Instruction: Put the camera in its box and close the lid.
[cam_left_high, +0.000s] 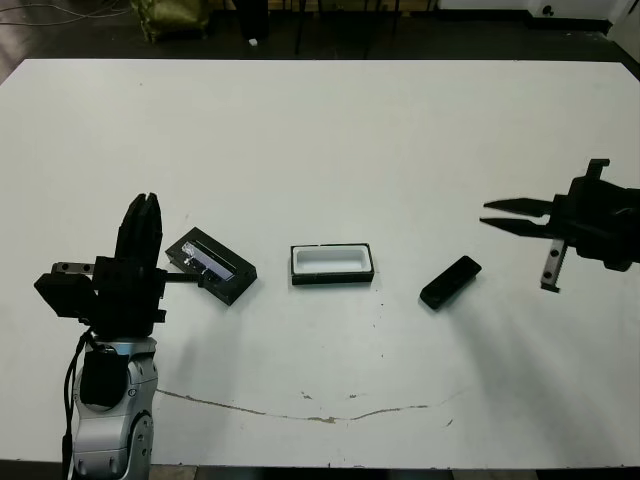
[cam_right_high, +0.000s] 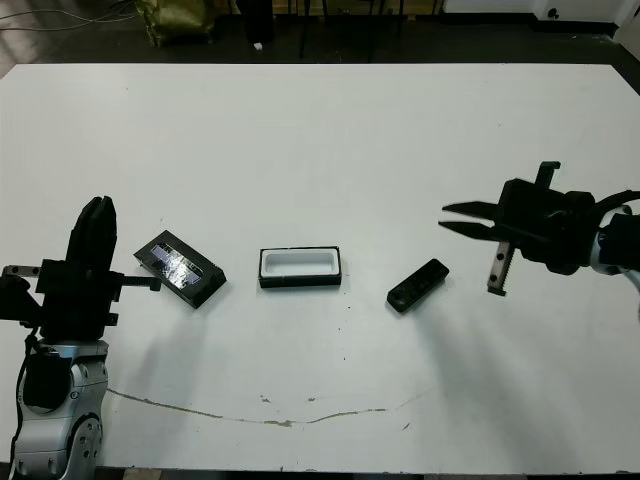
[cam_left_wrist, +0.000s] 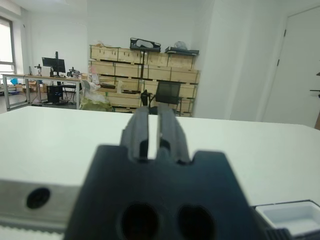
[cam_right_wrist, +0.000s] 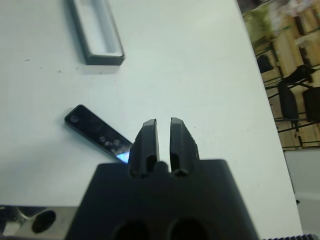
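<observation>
Currently nothing is held by either arm, and the task is at its very start. On the white table (cam_left_high: 320, 140) the camera (cam_left_high: 450, 282), a slim black bar with a glossy face, lies flat and slanted, a short way ahead of and below the right gripper (cam_left_high: 500, 215), which hovers above the table with its two black fingers close together, a narrow slit between them, clasping nothing. The box (cam_left_high: 332, 264), a shallow black tray with white lining, sits open and bare just beyond the camera, farther from the right gripper. The lid (cam_left_high: 210, 265), flat and black with a silvery-purple strip, lies face up just beside the left gripper (cam_left_high: 143, 215), whose fingers point upward, nearly closed and likewise empty. The step in hand appears to be reaching for the camera. To do it well, the right gripper would need to spread its fingers first, turn so they straddle the bar's narrow width rather than its length, and come down near the bar's middle so it lifts level. The glossy surface may be slippery, so a centred, firm pinch seems wise before carrying it toward the tray.
</observation>
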